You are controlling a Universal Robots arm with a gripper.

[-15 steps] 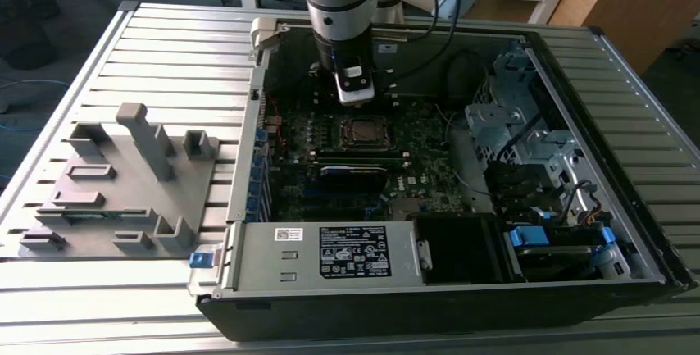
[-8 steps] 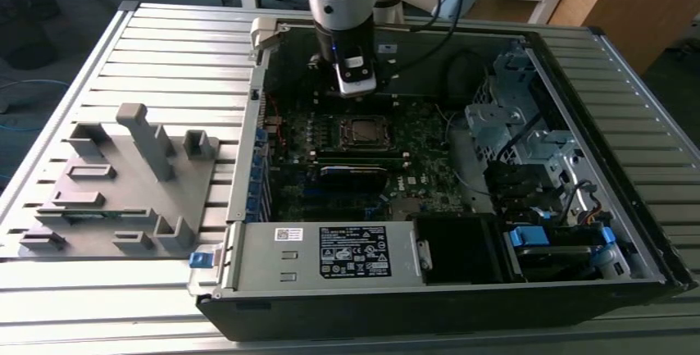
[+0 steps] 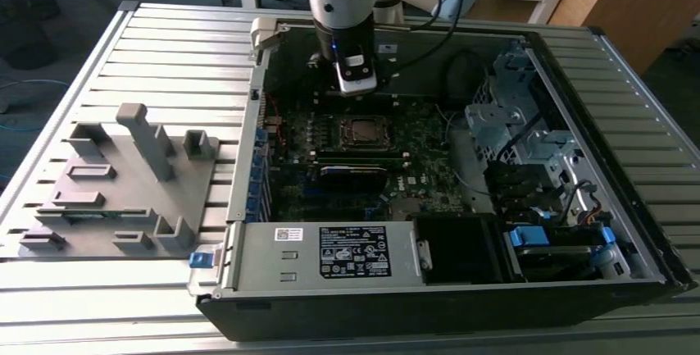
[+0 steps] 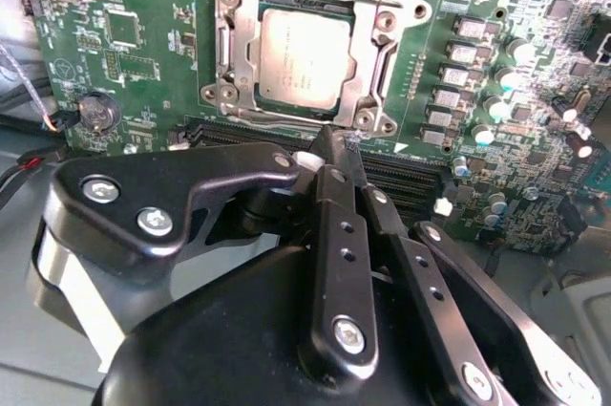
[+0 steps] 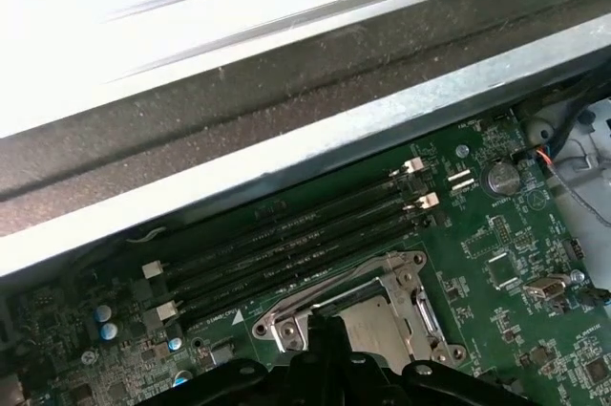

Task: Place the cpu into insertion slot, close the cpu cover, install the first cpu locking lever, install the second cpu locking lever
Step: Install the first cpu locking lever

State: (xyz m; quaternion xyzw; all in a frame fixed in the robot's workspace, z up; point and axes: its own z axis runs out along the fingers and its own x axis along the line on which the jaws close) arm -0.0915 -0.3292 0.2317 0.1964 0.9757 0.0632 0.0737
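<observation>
The cpu [image 4: 304, 60], a square silver-grey chip, lies flat in the insertion slot [image 4: 294, 0] on the green motherboard [image 4: 134, 43]. The cpu cover [image 4: 374, 54], a silver frame, lies down around the chip's edges. Thin metal levers run along the socket's sides; I cannot tell if they are hooked. My gripper [image 4: 334, 138] hovers just beside the socket's edge, over the memory slots, black fingers [image 4: 329, 196] shut together on nothing. In the exterior view the gripper [image 3: 356, 86] hangs inside the case, just beyond the cpu [image 3: 361, 131]. The first wrist view has the socket [image 5: 387, 315] under the gripper.
The open computer case [image 3: 612, 60] lies on a slatted metal table [image 3: 164, 52]. Long black memory slots [image 5: 286, 244] run beside the socket. A power supply [image 3: 328, 252] and drive cage [image 3: 514, 125] with cables fill the case's near and right sides. A grey fixture [image 3: 120, 183] stands at the exterior view's left.
</observation>
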